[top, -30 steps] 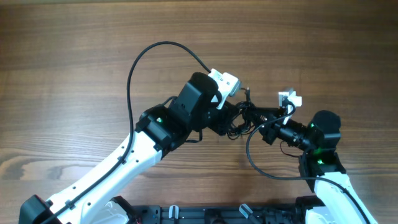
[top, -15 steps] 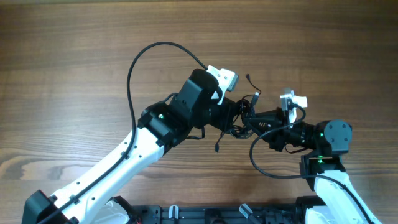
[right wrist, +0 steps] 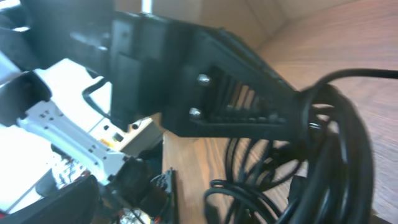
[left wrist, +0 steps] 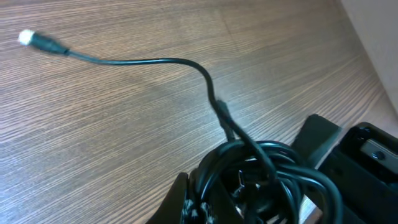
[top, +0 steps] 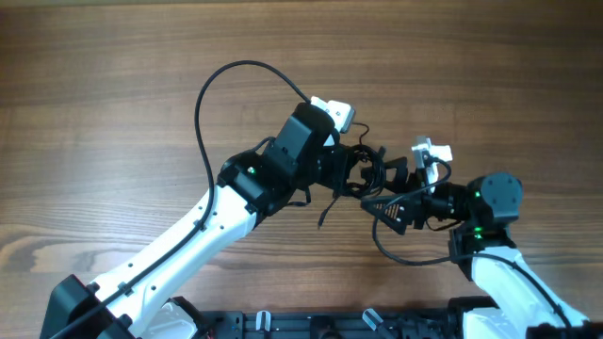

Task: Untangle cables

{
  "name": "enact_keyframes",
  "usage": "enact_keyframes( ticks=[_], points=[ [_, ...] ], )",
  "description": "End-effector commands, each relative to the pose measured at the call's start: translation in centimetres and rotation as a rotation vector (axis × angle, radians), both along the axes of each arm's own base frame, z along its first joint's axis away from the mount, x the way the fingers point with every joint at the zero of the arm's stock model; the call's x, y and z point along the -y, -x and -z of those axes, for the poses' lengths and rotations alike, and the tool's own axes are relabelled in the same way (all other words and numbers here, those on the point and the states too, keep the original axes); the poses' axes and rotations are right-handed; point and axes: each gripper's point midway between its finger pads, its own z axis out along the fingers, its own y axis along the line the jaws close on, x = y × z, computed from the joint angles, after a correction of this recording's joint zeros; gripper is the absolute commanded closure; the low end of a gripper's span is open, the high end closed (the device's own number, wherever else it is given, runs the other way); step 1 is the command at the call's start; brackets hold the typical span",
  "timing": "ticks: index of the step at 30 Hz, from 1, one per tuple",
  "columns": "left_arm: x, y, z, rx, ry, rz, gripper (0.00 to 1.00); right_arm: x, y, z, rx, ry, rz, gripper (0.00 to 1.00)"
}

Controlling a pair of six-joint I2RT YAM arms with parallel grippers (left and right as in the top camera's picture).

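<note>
The cables are a knotted bundle point(top: 373, 169) of thin black cords hanging between the two arms near the table's middle. My left gripper point(top: 354, 169) is shut on the bundle's left side. In the left wrist view the bundle point(left wrist: 264, 177) fills the bottom, pinched in the gripper point(left wrist: 242, 202), and one strand runs out to a small plug point(left wrist: 37, 41) over the wood. My right gripper point(top: 382, 211) stands open just below and right of the bundle, its fingers spread in a V. In the right wrist view one ridged finger point(right wrist: 249, 115) crosses above the cable loops point(right wrist: 339, 162).
The left arm's thick black cable point(top: 202, 104) arcs over the table behind the arm. The right arm's own cable point(top: 396, 256) loops out beside its gripper. A white camera mount point(top: 431, 151) rides on the right wrist. A black rail point(top: 320, 325) lines the front edge.
My right gripper was shut on the bundle and has now opened and let go, rising slightly toward the front. The left gripper keeps its hold and has barely shifted.
</note>
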Motion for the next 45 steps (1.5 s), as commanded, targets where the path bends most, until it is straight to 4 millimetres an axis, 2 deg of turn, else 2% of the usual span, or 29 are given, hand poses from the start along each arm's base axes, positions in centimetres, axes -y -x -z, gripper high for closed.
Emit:
enact_keyframes(
  ticks=[1, 5, 8, 14, 25, 33, 45],
  points=[
    [-1.5, -1.2, -1.2, 0.027, 0.019, -0.065, 0.96, 0.4, -2.6, 0.8, 0.021, 0.02, 0.102, 0.0],
    [-3.5, -2.1, -2.6, 0.047, 0.036, -0.118, 0.96, 3.1, -6.2, 3.3, -0.114, 0.05, 0.331, 0.0],
    [-4.1, -2.3, -2.3, 0.036, 0.026, -0.131, 0.96, 4.6, -7.5, 3.8, -0.14, 0.059, 0.426, 0.0],
    [-4.1, -2.2, -2.2, 0.033, 0.023, -0.132, 0.96, 7.3, -8.5, 4.0, -0.157, 0.053, 0.513, 0.0],
    [-4.1, -2.2, -2.2, 0.032, 0.024, -0.131, 0.96, 10.7, -8.1, 2.9, -0.205, -0.012, 0.548, 0.0],
    [-4.1, -2.2, -2.2, 0.033, 0.024, -0.131, 0.96, 10.1, -6.3, 1.1, -0.196, -0.017, 0.513, 0.01],
    [-4.1, -2.2, -2.3, 0.033, 0.024, -0.131, 0.96, 9.8, -6.0, 0.5, -0.273, -0.072, 0.48, 0.01]
  ],
)
